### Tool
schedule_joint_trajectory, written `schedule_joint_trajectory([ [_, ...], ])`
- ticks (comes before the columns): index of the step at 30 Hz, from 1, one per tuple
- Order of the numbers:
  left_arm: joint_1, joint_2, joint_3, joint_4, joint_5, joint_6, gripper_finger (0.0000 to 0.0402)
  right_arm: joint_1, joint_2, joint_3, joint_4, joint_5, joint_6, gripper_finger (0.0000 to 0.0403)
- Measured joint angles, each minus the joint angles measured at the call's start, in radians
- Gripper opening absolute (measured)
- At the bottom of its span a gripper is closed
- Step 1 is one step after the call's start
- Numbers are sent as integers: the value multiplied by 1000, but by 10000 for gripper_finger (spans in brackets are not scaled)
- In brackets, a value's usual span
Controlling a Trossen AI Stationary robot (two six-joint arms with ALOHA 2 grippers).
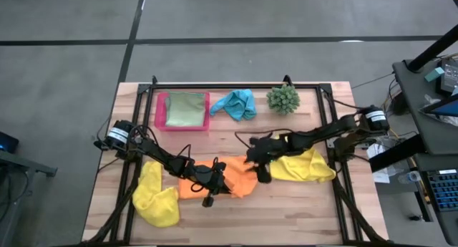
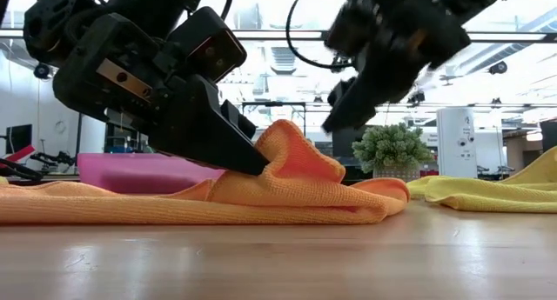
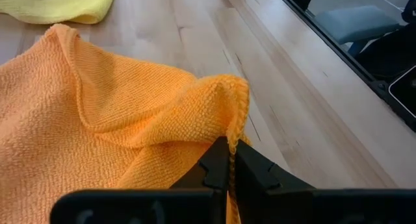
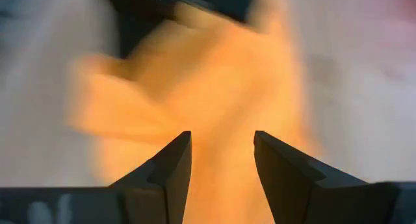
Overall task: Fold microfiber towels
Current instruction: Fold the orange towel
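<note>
Two arms meet over the soft orange microfiber towel (image 1: 227, 177) mid-bench: left gripper (image 3: 231, 160) has its jaws pinched shut on a raised corner, while right gripper (image 4: 222, 160), jaws parted and empty, hangs directly above (the towel lies straight beneath them).

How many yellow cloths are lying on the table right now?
2. One yellow cloth lies crumpled near the table's front left corner; the other yellow cloth lies on the right, beside the orange cloth. None seems hidden.
</note>
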Motion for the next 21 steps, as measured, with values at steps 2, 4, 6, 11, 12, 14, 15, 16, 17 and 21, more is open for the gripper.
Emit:
schedule_joint_trajectory([
  [2,0,0,0,0,0,1,0,-21,3,-2,-66,112,-16,157],
  [4,0,0,0,0,0,1,0,-48,24,-2,-89,129,-17,157],
  [6,0,0,0,0,0,1,0,-72,53,-6,-87,104,-2,157],
  [11,0,0,0,0,0,1,0,-86,151,-9,-68,48,2,157],
  [12,0,0,0,0,0,2,0,-86,166,-8,-43,20,2,157],
  [14,0,0,0,0,0,2,0,-84,194,-7,14,-62,0,153],
  [15,0,0,0,0,0,1,0,-79,205,-7,46,-92,-1,148],
  [16,0,0,0,0,0,1,0,-68,209,-6,65,-97,-1,141],
  [17,0,0,0,0,0,1,0,-56,210,-7,74,-94,-4,131],
  [21,0,0,0,0,0,1,0,-18,202,-8,110,-65,-25,75],
])
